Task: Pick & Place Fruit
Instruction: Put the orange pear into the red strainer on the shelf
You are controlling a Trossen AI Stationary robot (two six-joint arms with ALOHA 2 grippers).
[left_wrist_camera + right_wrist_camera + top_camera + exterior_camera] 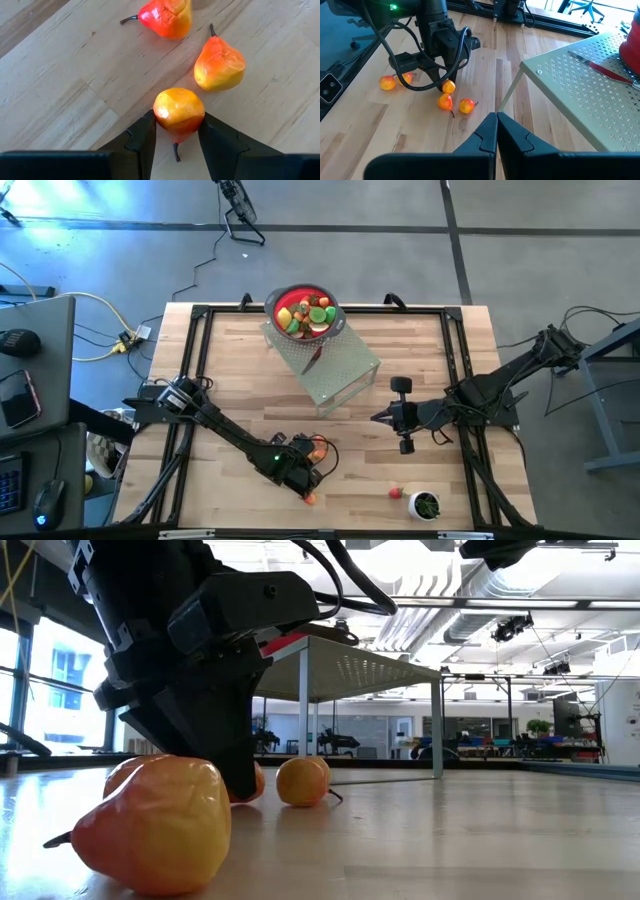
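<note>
- Orange-and-yellow toy pear [179, 114] pinched between the fingers [141, 140] of the left end effector [176, 137], down at the pale wooden bench [240, 360], near its front edge, left of centre.
- Two more pears of the same colouring lying on the wood just beyond the gripped one: one [219, 64] close by, the other [166, 16] a little farther off, both apart from it.
- Further small orange pieces [395, 81] on the bench on the far side of the left arm, seen from the right wrist.
- Red bowl [282, 296] heaped with fruit pieces [305, 316], set on a perforated metal stand [345, 365] at the back centre.
- Red-handled knife [602, 70] flat on the stand beside the bowl.
- Right end effector [496, 131] pressed together and empty, hovering right of the stand, well apart from the pears.
- Small red piece [396, 493] and white cup [426, 506] with green contents near the front right.
</note>
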